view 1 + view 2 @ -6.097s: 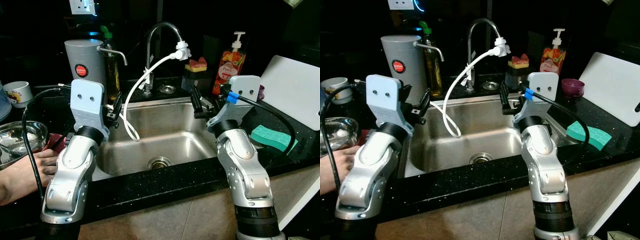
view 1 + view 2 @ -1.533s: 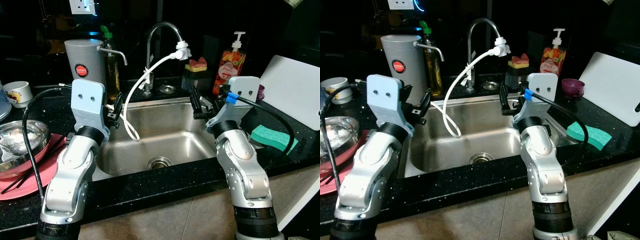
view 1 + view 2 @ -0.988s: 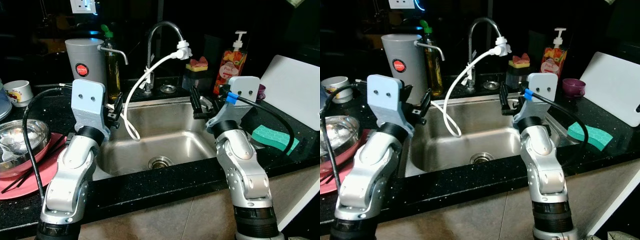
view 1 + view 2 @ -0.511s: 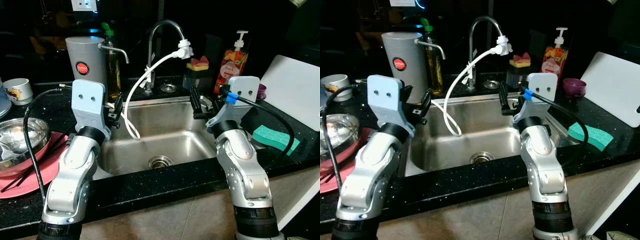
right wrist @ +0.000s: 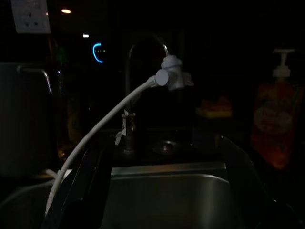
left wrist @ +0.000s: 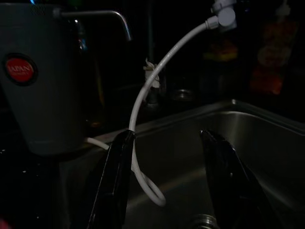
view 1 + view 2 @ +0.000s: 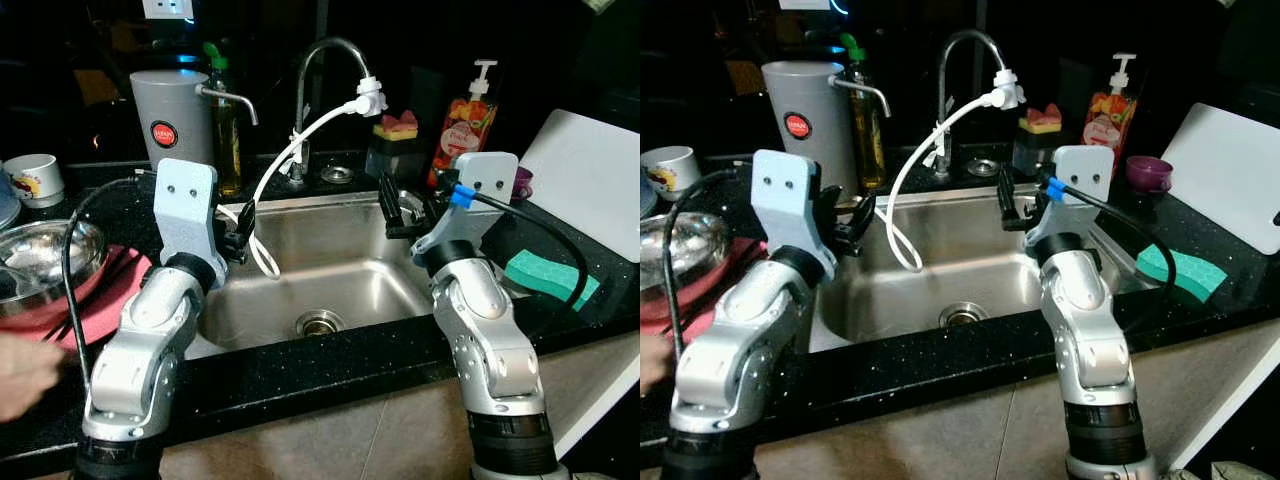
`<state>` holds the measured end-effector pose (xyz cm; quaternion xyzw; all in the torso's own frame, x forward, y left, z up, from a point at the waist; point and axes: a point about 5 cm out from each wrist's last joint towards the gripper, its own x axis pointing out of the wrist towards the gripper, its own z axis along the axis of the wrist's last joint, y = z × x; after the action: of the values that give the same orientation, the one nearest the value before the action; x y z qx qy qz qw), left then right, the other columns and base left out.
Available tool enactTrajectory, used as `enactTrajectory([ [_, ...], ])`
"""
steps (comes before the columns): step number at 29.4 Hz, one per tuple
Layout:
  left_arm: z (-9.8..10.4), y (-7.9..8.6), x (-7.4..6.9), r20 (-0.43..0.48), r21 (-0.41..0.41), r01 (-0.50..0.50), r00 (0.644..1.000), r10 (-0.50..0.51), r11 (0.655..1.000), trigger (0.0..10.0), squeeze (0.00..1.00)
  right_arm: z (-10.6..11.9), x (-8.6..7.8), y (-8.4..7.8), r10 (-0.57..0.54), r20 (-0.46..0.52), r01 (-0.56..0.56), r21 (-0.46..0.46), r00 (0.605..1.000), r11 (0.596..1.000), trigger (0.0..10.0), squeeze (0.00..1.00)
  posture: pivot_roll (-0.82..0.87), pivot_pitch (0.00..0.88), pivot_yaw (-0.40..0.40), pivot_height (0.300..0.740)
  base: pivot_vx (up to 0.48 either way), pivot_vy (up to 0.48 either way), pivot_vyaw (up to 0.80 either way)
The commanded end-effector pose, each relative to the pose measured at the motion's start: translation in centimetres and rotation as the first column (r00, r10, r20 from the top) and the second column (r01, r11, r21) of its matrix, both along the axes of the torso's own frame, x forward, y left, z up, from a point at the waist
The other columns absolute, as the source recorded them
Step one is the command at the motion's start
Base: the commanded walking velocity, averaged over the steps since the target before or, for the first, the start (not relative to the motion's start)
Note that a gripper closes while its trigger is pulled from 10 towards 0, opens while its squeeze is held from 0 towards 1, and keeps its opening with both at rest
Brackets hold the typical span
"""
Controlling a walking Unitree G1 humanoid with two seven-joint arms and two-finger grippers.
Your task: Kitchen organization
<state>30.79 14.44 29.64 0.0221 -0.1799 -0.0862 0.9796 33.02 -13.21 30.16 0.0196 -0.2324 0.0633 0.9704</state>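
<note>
A steel sink (image 7: 340, 262) lies straight ahead, with a curved faucet (image 7: 322, 62) and a white hose (image 7: 290, 160) that hangs into the basin. My left gripper (image 7: 244, 226) is open over the sink's left rim, its fingers (image 6: 116, 181) apart with nothing between them. My right gripper (image 7: 403, 208) is open over the sink's right rim. A steel bowl (image 7: 38, 256) rests in a pink bowl on a pink plate (image 7: 105, 300) on the left counter, with chopsticks beside it. A person's hand (image 7: 24, 370) is at the lower left, near the plate.
Behind the sink stand a grey canister (image 7: 174, 115), an oil bottle (image 7: 222, 125), a sponge holder (image 7: 397, 140) and a soap bottle (image 7: 463, 120). A green sponge (image 7: 546, 277), a white cutting board (image 7: 590, 185) and a purple cup (image 7: 1145, 172) are on the right. A mug (image 7: 34, 178) stands far left.
My left arm has swung right, toward the sink's left rim. A person's hand has come into view at the lower left. The right arm has not moved.
</note>
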Motion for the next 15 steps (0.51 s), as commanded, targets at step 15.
enactTrajectory([
  [15, -0.4, -0.3, -0.6, 0.013, 0.05, -0.004, 1.0, 0.003, 0.999, 10.0, 0.0, -1.8, 0.1, 0.0, -0.023, -0.06, 0.019, -0.068, 0.998, 0.997, 10.0, 0.0, 0.06, 0.05, -0.071, 0.74, 0.0, 0.0, 0.0],
])
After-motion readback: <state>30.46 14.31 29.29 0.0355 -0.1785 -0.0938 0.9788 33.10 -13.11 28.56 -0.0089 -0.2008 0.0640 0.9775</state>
